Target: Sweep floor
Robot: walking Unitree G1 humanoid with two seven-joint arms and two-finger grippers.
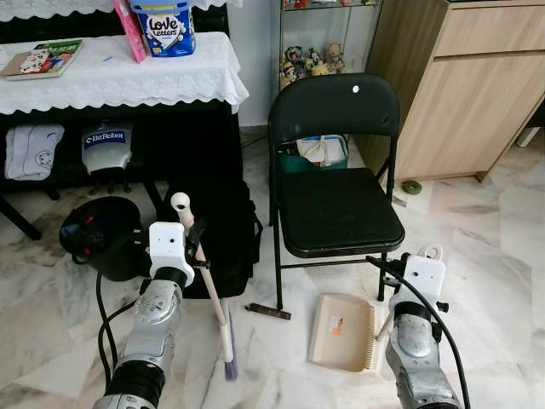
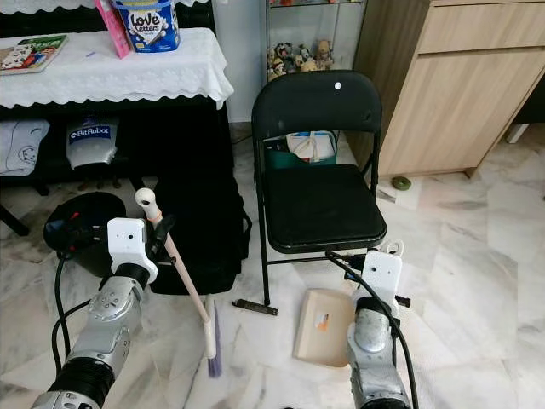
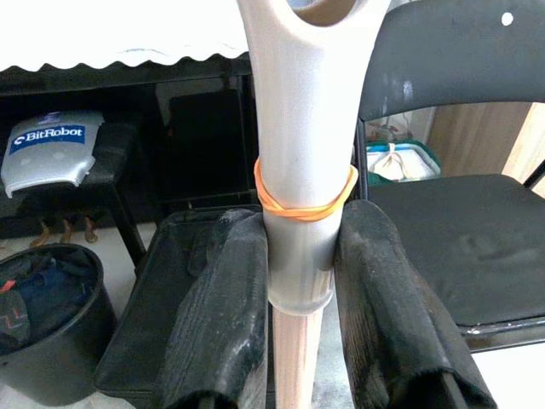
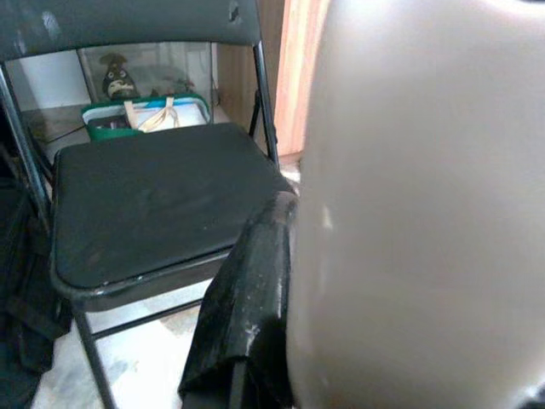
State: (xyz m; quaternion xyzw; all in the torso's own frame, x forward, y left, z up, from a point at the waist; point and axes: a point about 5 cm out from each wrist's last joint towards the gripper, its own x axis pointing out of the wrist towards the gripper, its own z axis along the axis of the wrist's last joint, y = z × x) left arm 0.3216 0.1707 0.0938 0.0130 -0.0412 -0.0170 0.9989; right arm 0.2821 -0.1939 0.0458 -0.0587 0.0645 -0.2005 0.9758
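Nearest me, the left gripper (image 1: 197, 234) pinches the broom (image 1: 211, 294) handle just below an orange rubber band (image 3: 304, 201), bristles touching the marble floor (image 1: 485, 230). The right gripper (image 4: 255, 281) is clamped on the dustpan (image 1: 344, 331), resting flat just before the folding chair (image 1: 336, 183). Sweeping well, I'd judge, means short low strokes toward the pan, keeping clear of the chair legs and the black bag (image 1: 223, 234) beyond.

I see a glossy marble floor (image 1: 494, 256), a matt black metal chair (image 1: 341, 209), a smooth plastic dustpan (image 1: 341, 332), a wooden cabinet (image 1: 468, 94), and lace cloth (image 1: 128, 77).
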